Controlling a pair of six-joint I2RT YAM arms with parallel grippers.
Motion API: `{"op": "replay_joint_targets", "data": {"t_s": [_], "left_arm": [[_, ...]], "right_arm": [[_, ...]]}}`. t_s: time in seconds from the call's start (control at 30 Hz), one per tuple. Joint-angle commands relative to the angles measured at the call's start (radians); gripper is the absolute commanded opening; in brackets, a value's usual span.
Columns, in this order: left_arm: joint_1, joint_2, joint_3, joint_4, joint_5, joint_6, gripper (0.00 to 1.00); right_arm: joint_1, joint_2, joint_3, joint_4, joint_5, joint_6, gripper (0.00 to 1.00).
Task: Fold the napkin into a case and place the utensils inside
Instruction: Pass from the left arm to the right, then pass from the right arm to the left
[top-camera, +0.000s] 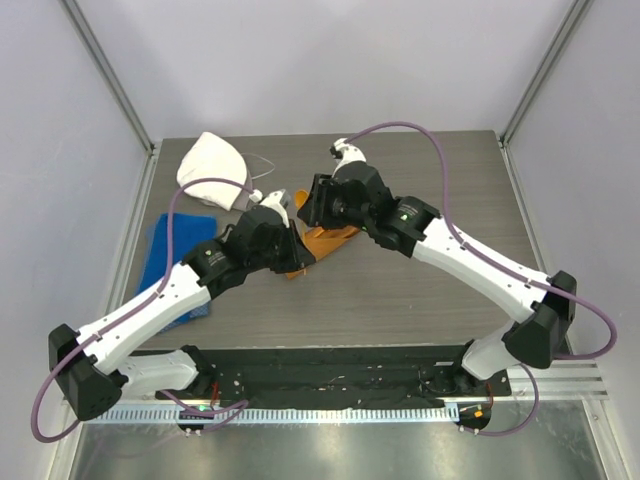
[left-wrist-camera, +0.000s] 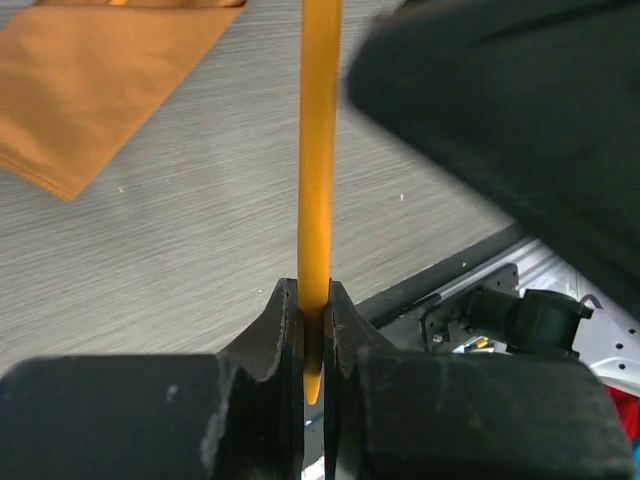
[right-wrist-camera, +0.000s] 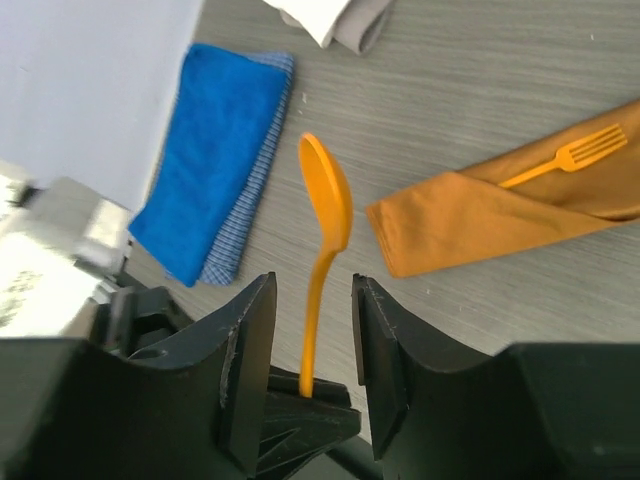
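Observation:
My left gripper (left-wrist-camera: 313, 300) is shut on the handle end of the orange spoon (left-wrist-camera: 318, 150), which stands straight up out of its jaws. In the right wrist view the spoon (right-wrist-camera: 325, 210) rises between the fingers of my right gripper (right-wrist-camera: 313, 300). That gripper is open, with a gap on each side of the handle. The two grippers meet above the table's middle, the left (top-camera: 295, 245) just below the right (top-camera: 308, 205). The rust-orange napkin (right-wrist-camera: 500, 215) lies folded as a long strip beside them. The orange fork (right-wrist-camera: 565, 160) rests in its fold, tines showing.
A folded blue towel (top-camera: 165, 255) lies at the table's left edge. A white rounded cloth (top-camera: 215, 160) sits at the back left. The black bulk of the right gripper (left-wrist-camera: 500, 110) fills the upper right of the left wrist view.

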Motion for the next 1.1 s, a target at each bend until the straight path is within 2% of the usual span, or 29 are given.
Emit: {"op": "replay_joint_targets", "data": {"t_s": [0.0,0.13,0.17,0.2,0.23,0.27,0.3,0.33,0.37,0.4,0.43,0.47,0.57,0.7,0.83,0.9,0.93,1.0,1.03,1.07], "left_arm": [[-0.007,-0.016,0.046,-0.015,-0.049,0.037,0.0],[-0.009,-0.029,0.039,-0.018,-0.046,0.038,0.0],[-0.009,-0.032,0.036,-0.016,-0.043,0.037,0.0],[-0.009,-0.032,0.034,-0.018,-0.039,0.035,0.0],[-0.009,-0.034,0.034,-0.018,-0.03,0.031,0.0],[-0.007,-0.039,0.036,-0.021,-0.03,0.028,0.01],[-0.006,-0.046,0.036,-0.031,-0.03,0.021,0.13],[-0.004,-0.072,0.034,-0.039,-0.032,0.017,0.33],[0.0,-0.097,0.025,-0.035,-0.021,-0.003,0.57],[0.02,-0.118,-0.002,-0.024,-0.006,-0.012,0.62],[0.036,-0.161,-0.022,-0.012,0.013,-0.024,0.66],[0.056,-0.175,-0.039,0.023,0.093,-0.058,0.65],[0.122,-0.21,-0.114,0.128,0.238,-0.121,0.63],[0.134,-0.206,-0.181,0.233,0.316,-0.193,0.6],[0.14,-0.186,-0.228,0.361,0.382,-0.259,0.59],[0.139,-0.166,-0.23,0.386,0.398,-0.272,0.55],[0.139,-0.16,-0.227,0.387,0.404,-0.269,0.44],[0.142,-0.151,-0.221,0.378,0.398,-0.262,0.29],[0.142,-0.149,-0.216,0.357,0.381,-0.244,0.17],[0.142,-0.148,-0.193,0.326,0.361,-0.226,0.11]], "right_arm": [[0.018,0.033,0.058,-0.057,0.051,-0.022,0.44],[0.018,0.042,0.032,-0.006,0.002,-0.009,0.43],[0.018,0.038,-0.002,0.053,-0.016,-0.009,0.41],[0.017,0.036,-0.017,0.078,-0.032,-0.006,0.34],[0.015,0.034,-0.025,0.098,-0.042,-0.006,0.23],[0.011,0.021,-0.048,0.141,-0.073,-0.004,0.01],[0.003,0.007,-0.068,0.17,-0.097,0.004,0.01],[-0.024,-0.013,-0.095,0.21,-0.149,0.014,0.01],[-0.041,-0.039,-0.184,0.275,-0.239,0.049,0.01],[-0.063,-0.089,-0.236,0.42,-0.297,0.078,0.01],[-0.11,-0.111,-0.284,0.496,-0.34,0.111,0.01],[-0.124,-0.128,-0.36,0.617,-0.414,0.152,0.01],[-0.158,-0.157,-0.445,0.757,-0.473,0.201,0.01],[-0.17,-0.188,-0.526,0.905,-0.492,0.304,0.01],[-0.174,-0.197,-0.565,0.985,-0.486,0.336,0.01],[-0.177,-0.202,-0.591,1.046,-0.487,0.359,0.01],[-0.178,-0.202,-0.599,1.057,-0.486,0.37,0.01],[-0.178,-0.203,-0.599,1.042,-0.486,0.369,0.01],[-0.177,-0.206,-0.587,0.982,-0.475,0.352,0.01],[-0.177,-0.212,-0.573,0.927,-0.464,0.326,0.12]]}}
